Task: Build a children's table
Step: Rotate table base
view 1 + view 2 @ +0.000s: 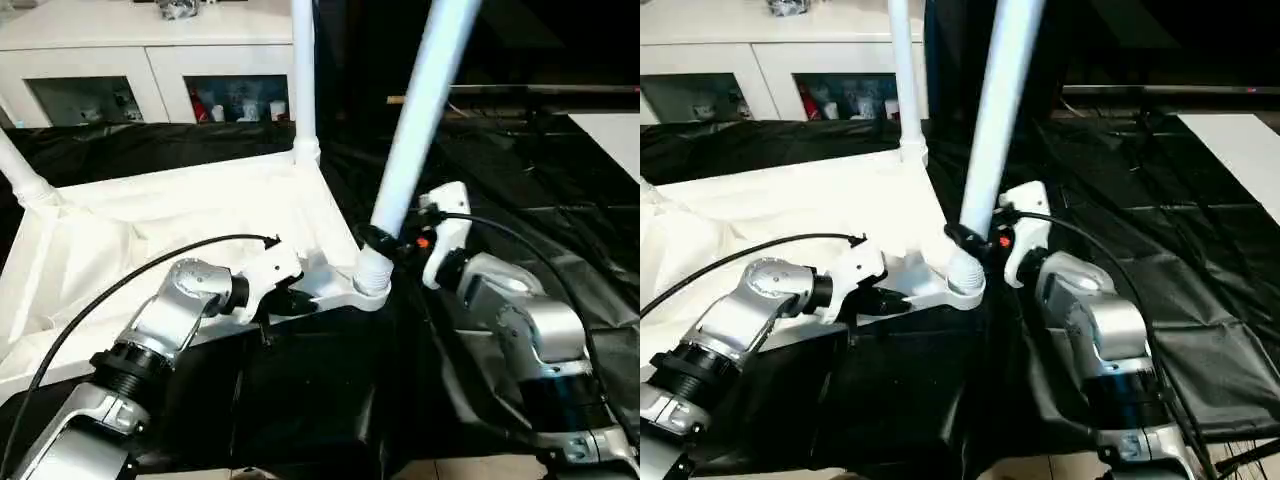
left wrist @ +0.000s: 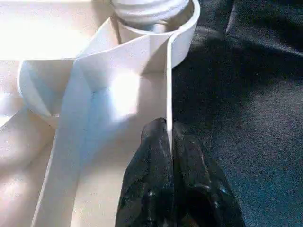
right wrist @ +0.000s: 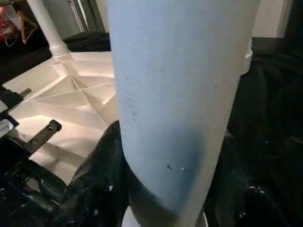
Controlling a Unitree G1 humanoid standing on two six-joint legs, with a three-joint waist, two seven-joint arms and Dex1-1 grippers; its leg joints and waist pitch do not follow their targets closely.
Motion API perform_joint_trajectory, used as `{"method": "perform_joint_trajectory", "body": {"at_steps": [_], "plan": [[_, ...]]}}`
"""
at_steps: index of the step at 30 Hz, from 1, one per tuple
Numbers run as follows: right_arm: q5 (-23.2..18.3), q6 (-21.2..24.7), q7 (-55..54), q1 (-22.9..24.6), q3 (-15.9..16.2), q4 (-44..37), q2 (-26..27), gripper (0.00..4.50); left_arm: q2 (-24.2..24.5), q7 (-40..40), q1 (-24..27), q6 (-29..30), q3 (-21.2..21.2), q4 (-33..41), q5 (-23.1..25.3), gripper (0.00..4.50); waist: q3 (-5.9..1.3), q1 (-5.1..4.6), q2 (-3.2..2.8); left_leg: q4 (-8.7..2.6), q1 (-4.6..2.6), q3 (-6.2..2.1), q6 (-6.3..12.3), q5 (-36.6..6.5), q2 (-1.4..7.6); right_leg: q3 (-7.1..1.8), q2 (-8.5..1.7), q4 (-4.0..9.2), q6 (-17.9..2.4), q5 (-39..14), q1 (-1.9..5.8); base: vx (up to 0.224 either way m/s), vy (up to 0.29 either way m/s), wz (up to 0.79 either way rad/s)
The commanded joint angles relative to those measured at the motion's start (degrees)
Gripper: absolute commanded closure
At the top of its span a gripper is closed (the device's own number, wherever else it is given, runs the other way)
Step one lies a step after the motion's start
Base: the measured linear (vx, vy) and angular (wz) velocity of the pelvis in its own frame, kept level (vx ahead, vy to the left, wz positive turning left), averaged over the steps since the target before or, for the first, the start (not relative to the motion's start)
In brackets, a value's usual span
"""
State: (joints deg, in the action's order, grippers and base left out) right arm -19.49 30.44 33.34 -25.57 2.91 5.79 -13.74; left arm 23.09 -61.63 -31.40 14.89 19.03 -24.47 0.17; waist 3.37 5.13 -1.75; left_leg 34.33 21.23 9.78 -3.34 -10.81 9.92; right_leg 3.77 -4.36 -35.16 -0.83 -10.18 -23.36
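The white tabletop (image 1: 150,230) lies upside down on black cloth, its ribbed underside facing up. Two white legs stand in its corner sockets, one at the far left (image 1: 22,172) and one at the back (image 1: 303,80). A third leg (image 1: 420,130) leans in the near right socket (image 1: 372,290). My right gripper (image 1: 380,240) is shut on this leg just above its threaded base, and the leg (image 3: 180,94) sits between the black fingers (image 3: 94,175). My left gripper (image 2: 169,130) is shut on the tabletop's thin raised rim (image 2: 167,85), close to that same socket.
A white cabinet with glass doors (image 1: 150,70) stands behind the tabletop. Wrinkled black cloth (image 1: 520,170) covers the surface to the right and front. A white panel (image 1: 615,130) lies at the far right edge. A black cable (image 1: 120,285) arcs over my left forearm.
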Motion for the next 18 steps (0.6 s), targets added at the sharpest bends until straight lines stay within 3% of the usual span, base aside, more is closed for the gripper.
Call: {"method": "perform_joint_trajectory", "body": {"at_steps": [1, 6, 12, 16, 18], "plan": [[1.2, -0.9, 1.0, -1.6, 1.1, 1.7, -0.6, 2.66, -0.2, 0.6, 1.1, -0.2, 1.2, 0.2, 0.9, 4.50, -4.31, 0.11, 0.29, -3.90, -0.45, -0.79, 1.08, -7.8, 2.66, -2.79, -4.07, 3.72, -12.1, -9.4, 3.42, 0.000, 0.000, 0.00], [1.7, 1.0, 2.8, -1.8, 2.5, 2.1, -2.0, 2.66, -0.2, 1.4, 0.7, -0.8, 1.2, -0.6, 1.8, 4.50, -4.11, 0.11, 0.42, -4.00, -0.56, -0.76, 0.80, -8.9, 2.67, -2.89, -4.12, 4.08, -11.2, -12.3, 3.39, 0.000, 0.000, 0.00], [2.7, 1.2, 3.0, -2.0, 3.1, 3.6, -2.6, 2.66, -0.3, 1.7, 0.4, -1.1, 1.1, -1.1, 1.9, 4.50, -4.28, 0.12, 0.54, -3.91, -0.49, -0.77, 0.95, -8.2, 2.66, -2.84, -4.09, 3.89, -11.4, -11.0, 3.41, 0.000, 0.000, 0.00], [2.6, 0.5, 3.5, -2.6, 3.1, 5.3, -2.3, 2.66, -0.3, 1.7, 0.3, -1.3, 1.0, -1.3, 2.0, 4.50, -4.23, 0.05, 0.46, -3.93, -0.56, -0.76, 1.03, -8.5, 2.69, -2.83, -4.06, 3.95, -11.6, -11.3, 3.34, 0.000, 0.000, 0.00], [1.9, -0.1, 3.6, -3.5, 2.1, 7.6, -1.2, 2.66, -0.4, 1.6, 0.1, -1.3, 0.9, -1.5, 2.0, 4.50, -4.21, -0.03, 0.11, -3.90, -0.67, -0.77, 0.75, -9.4, 2.63, -2.81, -4.09, 4.04, -11.9, -12.0, 3.25, 0.000, 0.000, 0.00]]}}
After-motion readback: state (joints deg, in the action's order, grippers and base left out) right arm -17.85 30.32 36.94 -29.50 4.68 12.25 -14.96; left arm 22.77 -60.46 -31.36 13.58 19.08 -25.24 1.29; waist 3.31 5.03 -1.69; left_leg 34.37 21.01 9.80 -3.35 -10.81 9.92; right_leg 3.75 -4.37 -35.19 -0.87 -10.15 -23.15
